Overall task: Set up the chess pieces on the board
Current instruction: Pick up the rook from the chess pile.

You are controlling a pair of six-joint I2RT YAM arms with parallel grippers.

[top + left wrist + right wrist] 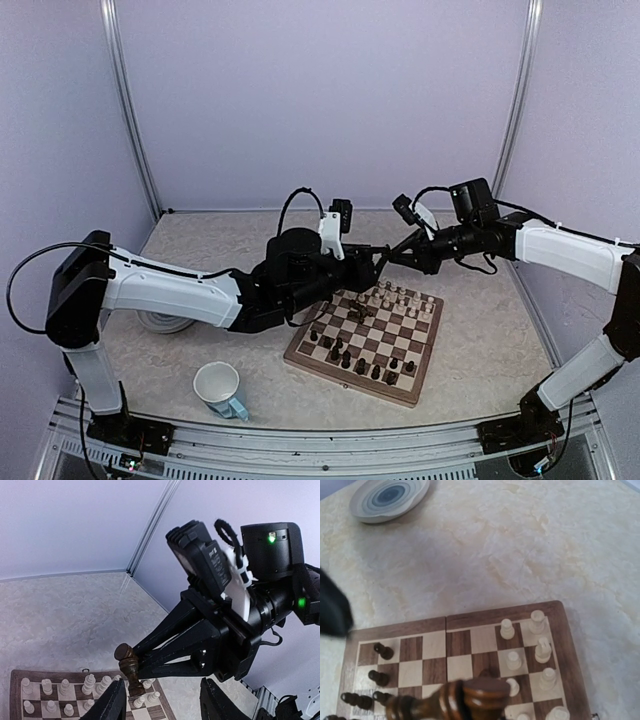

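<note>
The right claw [139, 664] is pressed together on a dark brown chess piece [129, 671], pinching it at the very tips of its fingers. The piece is held in the air above the far edge of the board [500, 614] and touches no square. The left claw [165, 705] sits right by it with its fingers [112, 702] spread apart. One finger is just beside the base of the held piece, and nothing is gripped between them.

On the board, the white pieces [400, 298] stand in the rows along its far side. Most of the other dark pieces [360, 362] stand in the rows along its near side. The board lies flat on the marbled tabletop [520, 545].

A white cup [218, 388] stands to the left of the board, nearer the arm bases. A round grey plate [387, 497] lies well to the left of the board, partly under the left arm.
</note>
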